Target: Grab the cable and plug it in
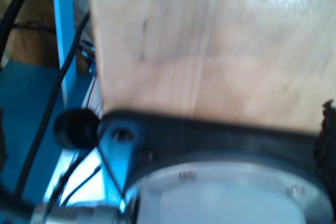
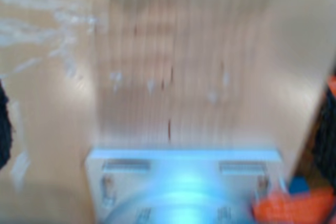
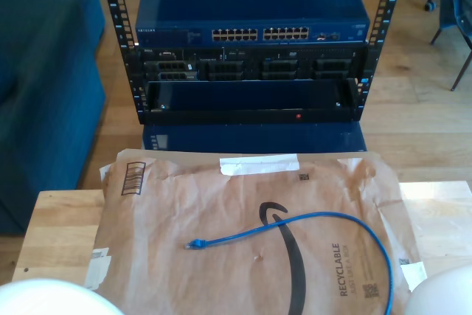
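The cable [image 3: 317, 220] lies loose on the brown paper mailer [image 3: 169, 212] on the wooden table [image 3: 63, 219], one plug [image 3: 194, 244] pointing to the exterior view's left. Nothing grips it. You see the network switch [image 3: 251, 27] in the rack behind, ports free (as far as visible). Grab and plug-in both remain. Finger state of my first gripper and my second gripper: both open; wrist views blurred.

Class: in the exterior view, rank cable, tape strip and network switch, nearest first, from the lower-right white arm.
1. Thin blue cable, beside the white arm.
2. White tape strip, paper's far edge.
3. Dark blue network switch, rack top.
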You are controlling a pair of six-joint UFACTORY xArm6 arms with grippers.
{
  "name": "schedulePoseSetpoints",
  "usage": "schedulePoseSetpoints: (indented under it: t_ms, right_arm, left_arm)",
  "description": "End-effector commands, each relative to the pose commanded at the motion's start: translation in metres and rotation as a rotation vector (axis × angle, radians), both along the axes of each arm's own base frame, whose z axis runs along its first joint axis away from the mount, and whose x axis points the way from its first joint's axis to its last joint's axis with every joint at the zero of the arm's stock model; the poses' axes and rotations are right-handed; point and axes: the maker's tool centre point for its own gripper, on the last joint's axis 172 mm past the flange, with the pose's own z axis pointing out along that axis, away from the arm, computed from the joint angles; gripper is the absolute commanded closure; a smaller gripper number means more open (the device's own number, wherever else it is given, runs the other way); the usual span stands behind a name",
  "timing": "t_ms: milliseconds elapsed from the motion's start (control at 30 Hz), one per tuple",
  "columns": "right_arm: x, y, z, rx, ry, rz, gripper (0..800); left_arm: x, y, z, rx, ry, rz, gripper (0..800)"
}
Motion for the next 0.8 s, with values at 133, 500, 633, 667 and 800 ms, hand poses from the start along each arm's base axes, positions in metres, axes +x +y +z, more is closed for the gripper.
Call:
schedulePoseSetpoints:
  t_ms: [133, 500, 633, 667, 800]
  right_arm:
    - [0.013, -0.015, 0.048, -0.012, 0.030, -0.066, 4]
    - [0.118, -0.014, 0.103, -0.140, 0.095, -0.199, 4]
    - [0.161, 0.020, 0.120, -0.161, 0.117, -0.180, 6]
    - [0.169, 0.031, 0.125, -0.163, 0.123, -0.172, 6]
    - [0.201, 0.072, 0.133, -0.189, 0.127, -0.150, 7]
  left_arm:
    - [0.008, 0.026, 0.043, 0.008, 0.004, -0.027, 0]
    - [0.129, 0.095, 0.136, 0.201, 0.023, -0.038, 0]
    - [0.173, 0.080, 0.146, 0.239, 0.069, -0.032, 0]
    - [0.182, 0.074, 0.149, 0.240, 0.074, -0.048, 0]
    - [0.220, 0.054, 0.164, 0.280, 0.089, -0.072, 0]
